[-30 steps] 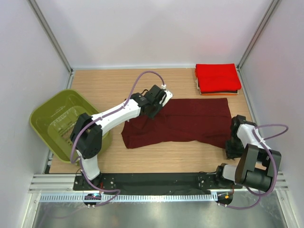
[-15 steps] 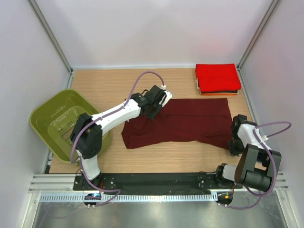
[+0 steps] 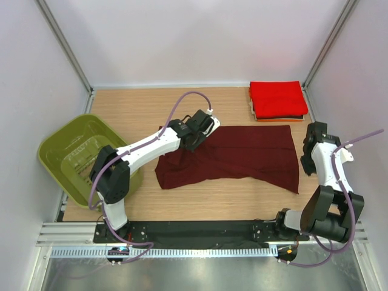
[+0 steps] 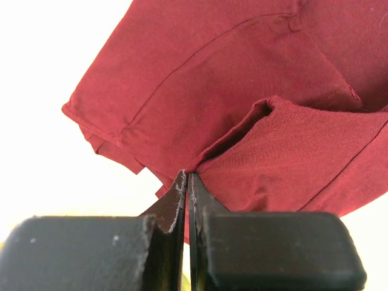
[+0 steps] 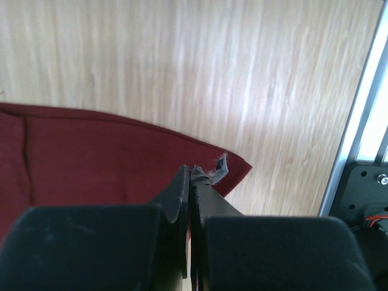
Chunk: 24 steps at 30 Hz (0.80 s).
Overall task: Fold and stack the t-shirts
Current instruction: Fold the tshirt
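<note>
I am looking down on one wooden table (image 3: pixel 133 109) with two arms, each ending in one tool. One maroon t-shirt (image 3: pixel 242 154) lies spread flat across the middle of the table, unfolded. At the far right corner sits one stack of folded t-shirts (image 3: pixel 277 100), bright red on top with thin orange and dark layers showing under it, well apart from the maroon one. One olive-green basket (image 3: pixel 57 145) sits at the left edge, tilted over the table's side. The left tool (image 4: pixel 187 176) is at the shirt's far left part, its jaws pressed together on a raised fold of maroon cloth. The right tool (image 5: pixel 191 170) is at the shirt's right edge near its corner, jaws fully closed, and no cloth is pinched between them.
</note>
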Each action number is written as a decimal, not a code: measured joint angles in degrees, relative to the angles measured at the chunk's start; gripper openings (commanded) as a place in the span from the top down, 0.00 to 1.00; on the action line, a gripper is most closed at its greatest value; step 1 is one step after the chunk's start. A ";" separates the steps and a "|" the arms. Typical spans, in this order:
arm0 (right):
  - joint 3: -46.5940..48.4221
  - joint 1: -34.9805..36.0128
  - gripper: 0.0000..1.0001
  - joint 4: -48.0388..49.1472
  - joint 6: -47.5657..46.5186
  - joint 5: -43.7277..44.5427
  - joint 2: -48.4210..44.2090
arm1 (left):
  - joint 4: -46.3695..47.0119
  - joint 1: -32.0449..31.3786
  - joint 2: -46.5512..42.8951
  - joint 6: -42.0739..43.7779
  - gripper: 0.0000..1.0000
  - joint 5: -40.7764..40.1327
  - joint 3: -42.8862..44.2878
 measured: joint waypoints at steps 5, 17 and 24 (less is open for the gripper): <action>1.11 0.96 0.83 0.59 -2.03 -1.38 -0.22 | 0.00 0.00 0.00 0.17 1.00 -0.02 0.42; -13.44 1.01 0.58 7.89 2.34 -6.71 -0.68 | 0.13 0.00 0.00 -1.33 1.00 0.20 0.00; -17.18 1.01 0.54 9.75 3.85 -6.99 -1.70 | -0.09 0.00 0.00 -1.64 1.00 0.17 -1.38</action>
